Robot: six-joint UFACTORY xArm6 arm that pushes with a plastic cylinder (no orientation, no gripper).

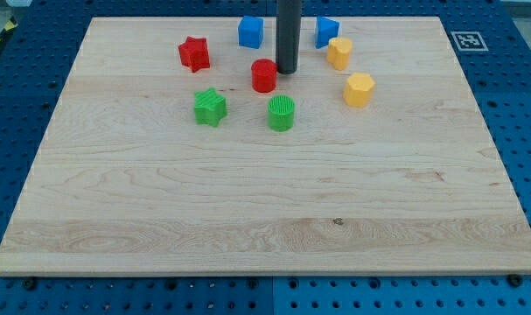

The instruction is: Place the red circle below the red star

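The red circle (pixel 264 75) is a short red cylinder near the top middle of the wooden board (pixel 265 210). The red star (pixel 194 53) lies up and to the left of it, well apart. My tip (pixel 287 71) is the lower end of a dark rod that comes down from the view's top. It stands just to the right of the red circle, touching or almost touching its upper right side.
A green star (pixel 210 107) and a green circle (pixel 282 113) lie below the red circle. A blue cube (pixel 251 31) and a blue triangular block (pixel 325 31) sit at the top. Two yellow blocks (pixel 339 52) (pixel 359 89) lie to the right.
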